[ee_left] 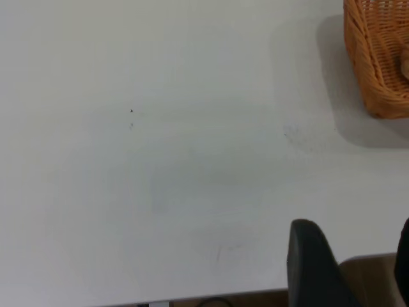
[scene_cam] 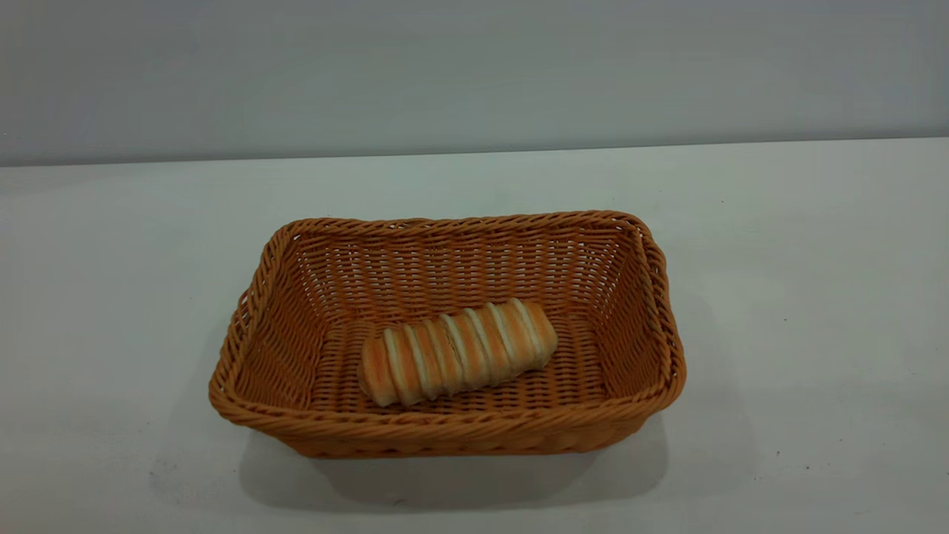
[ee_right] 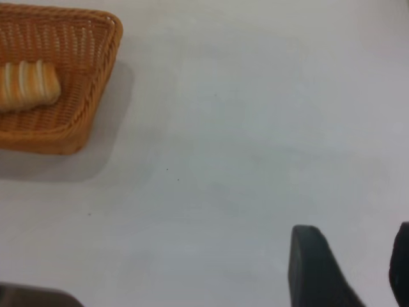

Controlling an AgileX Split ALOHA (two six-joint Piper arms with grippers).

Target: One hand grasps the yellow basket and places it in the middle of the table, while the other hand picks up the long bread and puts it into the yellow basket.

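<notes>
The table (scene_cam: 801, 311) is a plain white matte top with a few tiny dark specks, and it runs back to a bare pale grey wall (scene_cam: 474, 67). The yellow basket (scene_cam: 296, 356) stands near the middle of it, throwing a soft shadow toward the near edge. The long bread (scene_cam: 458, 352) lies on the ribbed bottom inside the basket, slanted a little to the basket's long sides, touched by no gripper.

Neither arm shows in the exterior view. In the left wrist view the left gripper (ee_left: 354, 268) hangs at the table's edge with its fingers (ee_left: 310, 265) spread apart and nothing between them; only one finger is plain, the second is cut off at the frame's border. The basket is well apart from those fingers, and just a corner of it shows.

The right gripper (ee_right: 351, 268) hovers over bare table, its fingers (ee_right: 313, 268) likewise parted and empty, one of them mostly cut off. The basket and one end of the bread sit well away from those fingers, partly out of frame.
</notes>
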